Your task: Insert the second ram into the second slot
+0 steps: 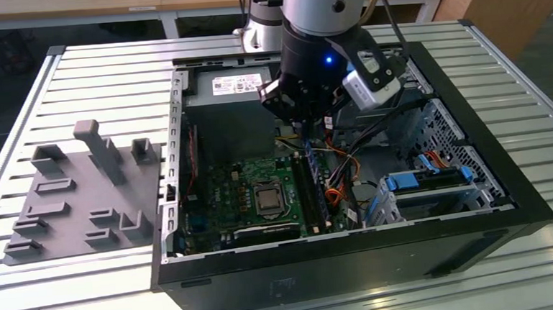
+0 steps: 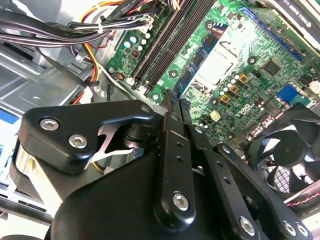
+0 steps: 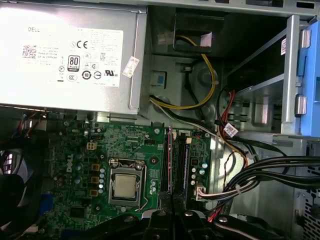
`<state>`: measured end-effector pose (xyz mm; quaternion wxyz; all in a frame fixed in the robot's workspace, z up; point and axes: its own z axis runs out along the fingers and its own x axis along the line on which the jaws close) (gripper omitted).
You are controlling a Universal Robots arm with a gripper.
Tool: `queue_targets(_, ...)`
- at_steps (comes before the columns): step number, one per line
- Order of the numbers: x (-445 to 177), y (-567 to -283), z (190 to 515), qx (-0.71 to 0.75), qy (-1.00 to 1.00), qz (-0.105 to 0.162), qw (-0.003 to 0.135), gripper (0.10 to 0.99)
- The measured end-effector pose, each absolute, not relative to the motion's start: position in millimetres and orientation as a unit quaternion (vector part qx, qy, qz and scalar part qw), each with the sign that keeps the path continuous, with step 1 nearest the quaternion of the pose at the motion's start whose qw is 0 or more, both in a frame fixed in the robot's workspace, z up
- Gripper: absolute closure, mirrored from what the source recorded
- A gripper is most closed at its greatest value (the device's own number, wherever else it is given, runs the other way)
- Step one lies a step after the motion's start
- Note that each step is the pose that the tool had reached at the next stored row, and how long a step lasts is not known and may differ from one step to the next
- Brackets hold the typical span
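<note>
A robot arm reaches into an open computer case [image 1: 359, 249] on a slatted metal table [image 1: 93, 303], its gripper [image 1: 299, 128] poised over the green circuit board [image 3: 75, 147] near the case's middle. The fingers [image 2: 172, 130] are drawn together on a thin blue memory stick [image 2: 196, 61] and appear to pinch it at about mid-length. In the second wrist view the stick's chip-studded face runs straight out from the fingertips.

The stick stands on edge directly beneath the hand. Its long axis is parallel with the row of dark memory slots [image 2: 162, 47], and it sits on the side of that row nearest the processor [image 3: 125, 186]. In the first wrist view it reads as a fine line laid lengthwise over the slots, one end pointing toward the power supply [image 3: 65, 55] at the case's end wall.

Which slot it lines up with, and whether its lower edge has met the socket, cannot be told. A grey holder plate [image 1: 78, 203] lies outside the case, beside its wall, on the exterior view's left.
</note>
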<state>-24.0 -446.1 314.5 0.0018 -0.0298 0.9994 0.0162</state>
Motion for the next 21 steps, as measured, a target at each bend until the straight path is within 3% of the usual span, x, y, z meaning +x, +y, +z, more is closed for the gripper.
queue_targets(21, -24.0, -446.1, 310.1, -0.03, 0.999, 0.016, 0.002, 0.957)
